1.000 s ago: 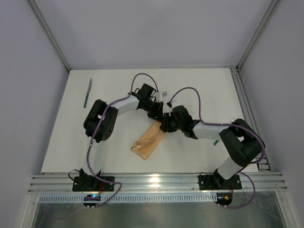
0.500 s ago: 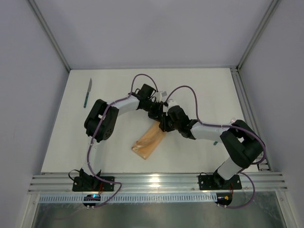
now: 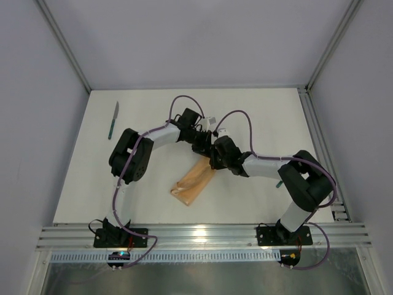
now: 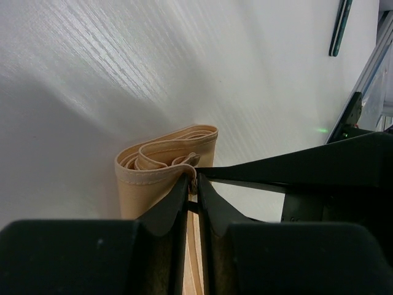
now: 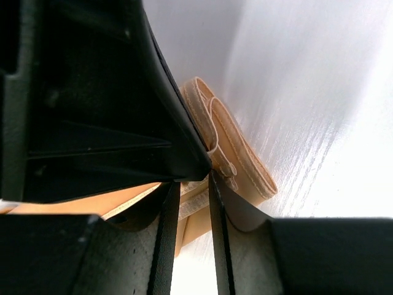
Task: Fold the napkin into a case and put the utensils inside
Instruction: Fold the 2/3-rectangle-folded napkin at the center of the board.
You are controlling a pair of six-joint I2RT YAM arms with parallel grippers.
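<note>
White tabletop [image 3: 276, 117] holds the case [image 3: 191, 181], left jaws pinching one end

Peach-orange case [image 3: 192, 182] is lying folded mid-table on a diagonal, its far end's rolled layers gaping. Teal-handled knife [image 3: 114, 120] is lying far left, well apart. Possibly the fork [image 4: 339, 27] is lying apart too.

Count entry.
- Peach-orange cloth case [image 3: 192, 182]: one, a single folded piece.
- Teal-handled utensils: two. The left utensil [image 3: 113, 120] lies well apart from the case, up and to its left. The right utensil [image 4: 339, 27] lies to the case's right, only partly seen, knife or fork not discernible.
- Arms: two.
- Grippers: two, the left gripper [image 4: 193, 177] and the right gripper [image 5: 191, 181], both at the case's far end.
- Table [image 3: 264, 110]: one.
</note>
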